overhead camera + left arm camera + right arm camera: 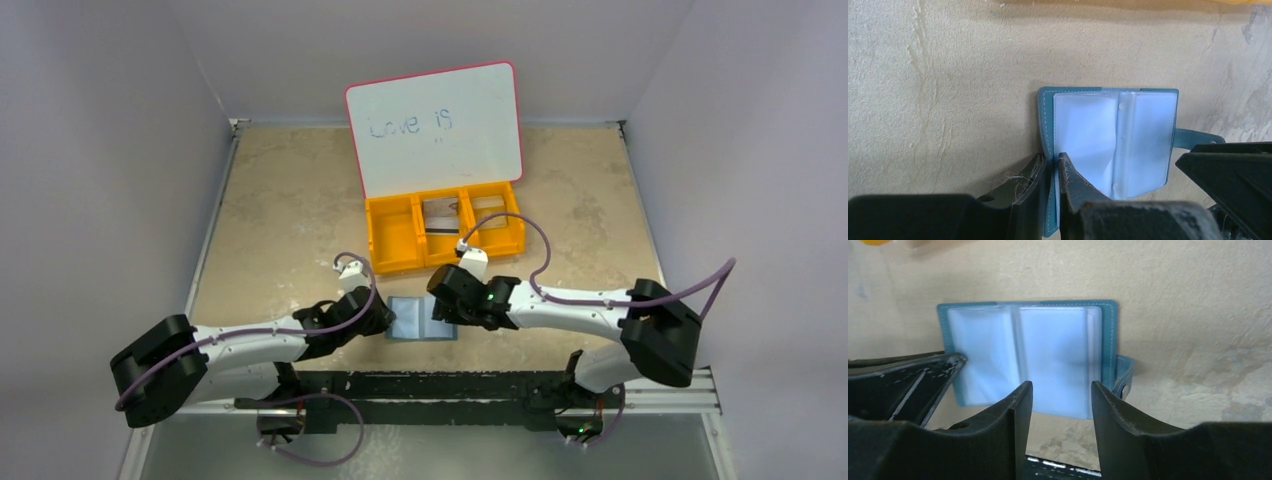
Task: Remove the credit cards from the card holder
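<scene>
Left arm [250, 345] & right arm [575, 312]: white links, black joints, purple cable looping along each. White cam block per wrist. Right claw [1060, 388] fingers black, scuffed; green dot near wrist, prob. an LED.

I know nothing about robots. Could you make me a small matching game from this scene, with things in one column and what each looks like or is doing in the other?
Things:
1 whiteboard
2 bin
3 left gripper
4 right gripper

Descriptions:
A pinching the edge of the card holder
B orange, three compartments
C open, holding nothing
D pink-rimmed, handwriting on it

Pairs: 1-D, 2-B, 3-A, 4-C
</scene>
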Available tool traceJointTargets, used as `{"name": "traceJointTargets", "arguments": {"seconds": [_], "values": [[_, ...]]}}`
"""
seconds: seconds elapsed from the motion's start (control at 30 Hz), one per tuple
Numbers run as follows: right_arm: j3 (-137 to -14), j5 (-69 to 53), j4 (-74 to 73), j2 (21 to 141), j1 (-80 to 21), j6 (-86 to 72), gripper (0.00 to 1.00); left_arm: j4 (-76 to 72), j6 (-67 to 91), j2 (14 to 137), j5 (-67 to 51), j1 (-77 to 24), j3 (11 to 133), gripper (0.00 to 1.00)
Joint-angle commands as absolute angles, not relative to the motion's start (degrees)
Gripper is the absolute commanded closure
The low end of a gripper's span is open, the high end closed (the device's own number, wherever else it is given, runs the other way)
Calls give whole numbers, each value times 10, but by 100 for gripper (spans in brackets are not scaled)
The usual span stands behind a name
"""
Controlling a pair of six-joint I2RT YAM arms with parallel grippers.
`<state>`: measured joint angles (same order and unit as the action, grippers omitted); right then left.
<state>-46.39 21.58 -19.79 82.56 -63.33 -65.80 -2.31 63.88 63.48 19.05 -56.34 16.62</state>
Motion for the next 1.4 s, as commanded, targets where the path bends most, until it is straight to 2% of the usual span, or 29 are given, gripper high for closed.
{"name": "traceJointTargets", "arguments": {"seconds": [0.0,0.1,0.23,0.4,0.6,0.77,1.03,1.37], "values": [[-429,185,-127,803,-634,-655,50,-22,636,642,192,-566,176,87],[-425,169,-105,824,-634,-653,50,-20,636,643,192,-566,177,86],[-462,207,-181,868,-634,-659,47,-15,637,644,193,-566,178,86],[-449,177,-136,885,-634,-647,47,-18,636,647,193,-565,180,86],[-477,198,-117,892,-635,-611,55,-26,636,652,187,-566,175,86],[-510,191,-98,859,-635,-577,55,-39,637,664,183,-566,175,86],[-472,126,31,765,-634,-541,51,-48,640,666,185,-566,171,86],[-490,120,8,811,-633,-541,51,-37,643,644,195,-566,169,86]]}}
